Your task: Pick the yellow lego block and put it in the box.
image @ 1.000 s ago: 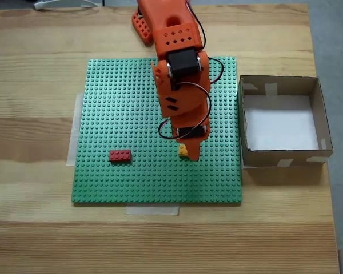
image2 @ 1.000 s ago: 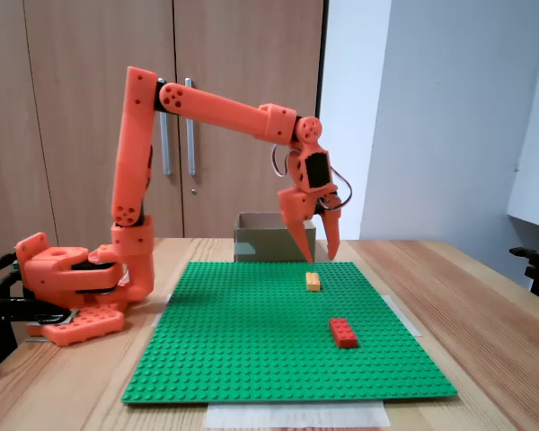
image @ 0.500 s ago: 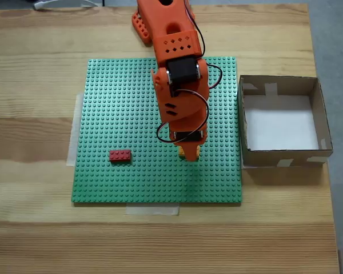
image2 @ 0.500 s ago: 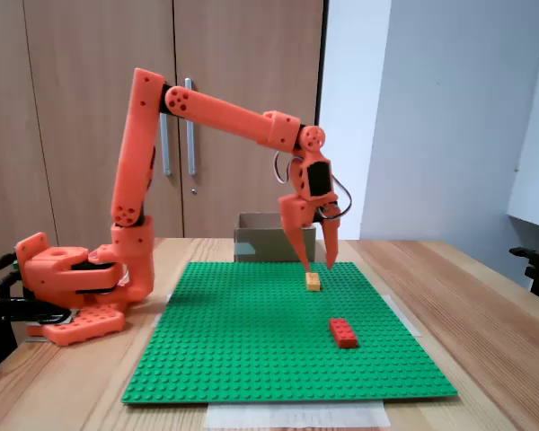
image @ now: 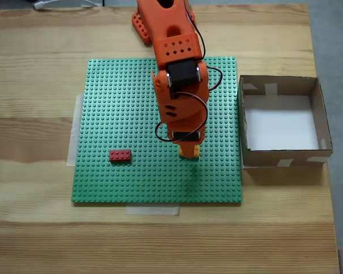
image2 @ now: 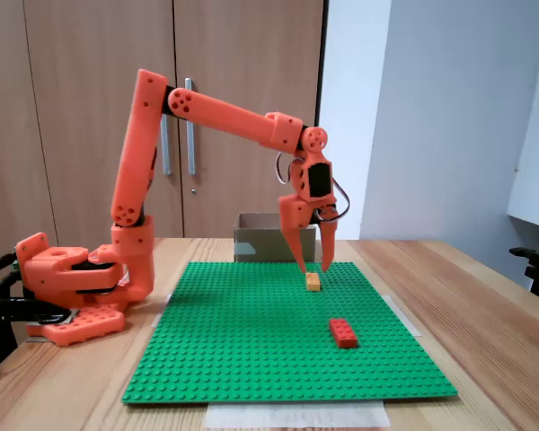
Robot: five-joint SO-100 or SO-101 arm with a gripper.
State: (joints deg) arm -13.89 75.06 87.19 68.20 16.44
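The yellow lego block (image2: 313, 282) lies on the green baseplate (image2: 251, 341), right of its middle in the side fixed view. My orange gripper (image2: 313, 266) hangs point-down right over it, open, one fingertip (image2: 301, 264) on each side and just above the block's top. From above, the gripper (image: 188, 153) covers most of the block (image: 195, 150), so just a yellow sliver shows. The box (image: 283, 120), brown cardboard with a white floor, stands off the baseplate's right edge and holds nothing.
A red brick (image: 120, 155) sits on the baseplate (image: 114, 103), left of the gripper as seen from above. The arm's base (image2: 72, 278) stands at the table's far edge in that view. Pale tape strips hold the baseplate to the wooden table (image: 34, 228).
The gripper has come down and shifted slightly until it straddles the yellow block. Its fingers stay apart. Both bricks and the box have not moved.
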